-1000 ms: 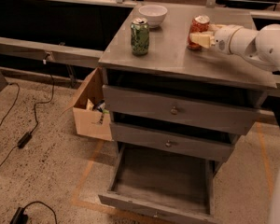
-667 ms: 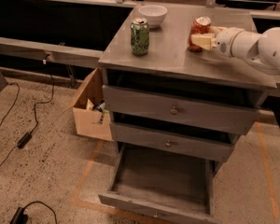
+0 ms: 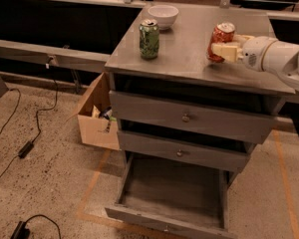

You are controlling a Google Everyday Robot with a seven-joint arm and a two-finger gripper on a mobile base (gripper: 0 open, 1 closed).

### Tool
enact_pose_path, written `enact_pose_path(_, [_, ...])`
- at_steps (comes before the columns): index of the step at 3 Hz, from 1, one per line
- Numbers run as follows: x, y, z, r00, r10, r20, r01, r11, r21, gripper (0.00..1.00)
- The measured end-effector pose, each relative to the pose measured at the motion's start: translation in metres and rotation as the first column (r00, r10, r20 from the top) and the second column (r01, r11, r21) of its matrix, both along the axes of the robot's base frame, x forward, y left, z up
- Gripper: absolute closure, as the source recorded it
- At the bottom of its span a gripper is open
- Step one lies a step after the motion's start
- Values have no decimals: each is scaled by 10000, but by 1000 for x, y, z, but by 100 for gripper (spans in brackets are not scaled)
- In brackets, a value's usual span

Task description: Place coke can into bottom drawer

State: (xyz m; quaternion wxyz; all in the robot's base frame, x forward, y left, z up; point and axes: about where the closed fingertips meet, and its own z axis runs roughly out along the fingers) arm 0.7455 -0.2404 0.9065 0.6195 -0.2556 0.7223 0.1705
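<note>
The coke can (image 3: 219, 38), red with a silver top, is at the right side of the grey cabinet top (image 3: 184, 54) and leans slightly. My gripper (image 3: 223, 50) reaches in from the right on a white arm. Its cream fingers (image 3: 225, 52) are closed around the can's lower body. The bottom drawer (image 3: 162, 222) is pulled out toward the front at floor level. Its tray is open and nothing shows inside it. It lies below and left of the can.
A green soda can (image 3: 149, 39) and a white bowl (image 3: 163, 15) stand on the cabinet top's left and back. The two upper drawers (image 3: 185, 117) with knobs are slightly open. A cardboard box (image 3: 95, 118) sits left of the cabinet. Cables (image 3: 27, 146) lie on the floor.
The gripper and the coke can have shifted a little to the right and toward the front edge together, and the can now leans. The green can and the drawers have not moved.
</note>
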Motion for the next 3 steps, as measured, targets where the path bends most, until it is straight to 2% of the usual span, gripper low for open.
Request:
enact_pose_path(1, [-43, 5, 9, 9970, 773, 36, -774, 9964, 337, 100])
enact_pose_path(2, [-43, 6, 9, 9970, 771, 37, -772, 9964, 337, 100])
enact_pose_path(3, [-56, 21, 9, 9944, 1047, -109, -1041, 9935, 452, 100])
